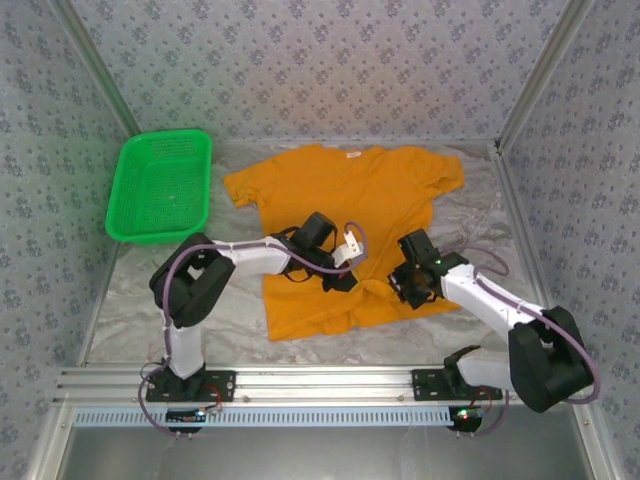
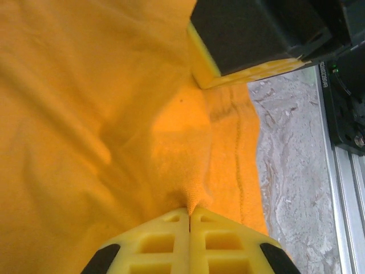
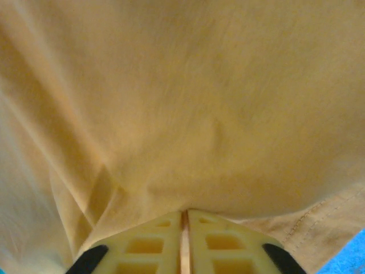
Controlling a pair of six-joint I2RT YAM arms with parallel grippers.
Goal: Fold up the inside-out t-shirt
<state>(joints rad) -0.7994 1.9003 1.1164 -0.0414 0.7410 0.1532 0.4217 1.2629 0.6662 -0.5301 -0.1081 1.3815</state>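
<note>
The t-shirt (image 1: 350,190) lies flat on the surface (image 1: 130,300), collar far, hem near me. My L pincer (image 2: 189,210) is closed tight and my R pincer (image 3: 184,212) not quite closed, each pinching cloth near the hem. Est. step: first fold. Next: open the L pincer to let go of the cloth, then take a new grip.

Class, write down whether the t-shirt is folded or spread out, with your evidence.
Spread, not folded: the t-shirt lies flat on the table, both sleeves out; only its near hem is bunched.

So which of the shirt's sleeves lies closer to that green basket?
The sleeve at the top view's left, beside the basket; the other sleeve lies opposite.
</note>
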